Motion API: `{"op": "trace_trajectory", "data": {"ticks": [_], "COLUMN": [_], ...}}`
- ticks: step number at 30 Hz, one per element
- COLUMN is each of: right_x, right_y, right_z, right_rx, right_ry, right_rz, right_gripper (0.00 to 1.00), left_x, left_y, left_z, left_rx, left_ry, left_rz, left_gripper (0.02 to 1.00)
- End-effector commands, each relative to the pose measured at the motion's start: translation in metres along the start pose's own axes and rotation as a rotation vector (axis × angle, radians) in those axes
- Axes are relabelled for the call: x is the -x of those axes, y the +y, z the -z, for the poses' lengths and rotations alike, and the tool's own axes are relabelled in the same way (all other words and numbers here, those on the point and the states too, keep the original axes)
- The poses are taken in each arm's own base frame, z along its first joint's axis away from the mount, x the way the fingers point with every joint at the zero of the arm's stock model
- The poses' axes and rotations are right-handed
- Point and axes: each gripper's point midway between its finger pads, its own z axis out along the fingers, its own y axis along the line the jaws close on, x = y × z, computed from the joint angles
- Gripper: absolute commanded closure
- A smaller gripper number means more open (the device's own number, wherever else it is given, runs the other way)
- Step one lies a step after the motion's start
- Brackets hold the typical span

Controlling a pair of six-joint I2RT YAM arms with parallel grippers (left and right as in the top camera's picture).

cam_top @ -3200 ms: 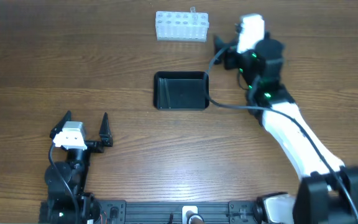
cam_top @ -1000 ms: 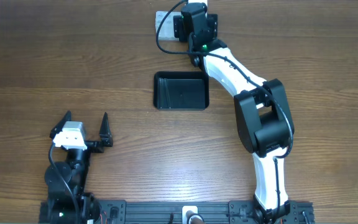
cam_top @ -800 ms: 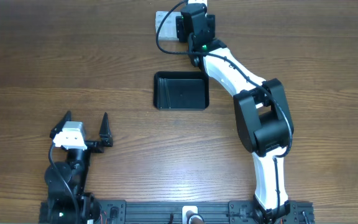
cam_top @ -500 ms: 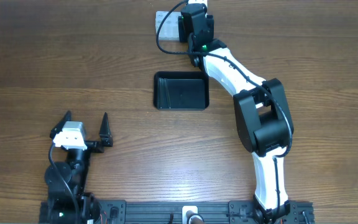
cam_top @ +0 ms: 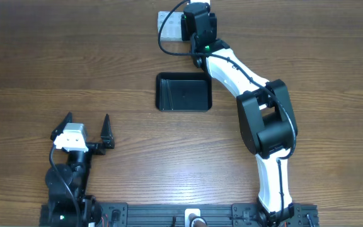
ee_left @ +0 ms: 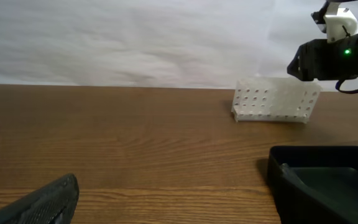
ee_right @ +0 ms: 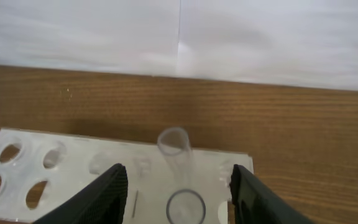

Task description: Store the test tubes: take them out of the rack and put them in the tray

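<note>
Right arm swinging across onto the rack

The right end effector [ee_right: 176,188] is travelling from beside the rack's [cam_top: 168,26] right end to a place directly above it, the arm folding leftward, and is now creeping only slightly, arriving astride an upright test tube [ee_right: 174,147].

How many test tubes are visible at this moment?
1 for sure: a test tube upright in the rack, just ahead of the open right tool. A ring beside it may be a second tube's rim or a hole. The tray holds none.
</note>
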Motion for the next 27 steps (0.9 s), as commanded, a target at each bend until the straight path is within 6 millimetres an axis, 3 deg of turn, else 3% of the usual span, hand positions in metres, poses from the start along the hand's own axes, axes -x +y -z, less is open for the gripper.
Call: {"op": "trace_trajectory", "data": {"ticks": [1, 27], "right_x": [-0.0059, -0.0035], "right_y": [-0.0039, -0.0116], "right_z": [-0.0128, -0.0148], "right_rx": [-0.022, -0.033], "right_ry": [-0.004, -0.011], "right_rz": [0.009, 0.0], "right_gripper": [0.472, 0.658], "left_x": [-0.0011, -0.0011], "left_y": [-0.0016, -0.0016], "left_z": [0.0002, 0.0002], "left_rx": [-0.012, -0.012], "left_ry": [-0.001, -0.001], "left_rz": [-0.014, -0.014], "left_gripper": [0.02, 0.018]}}
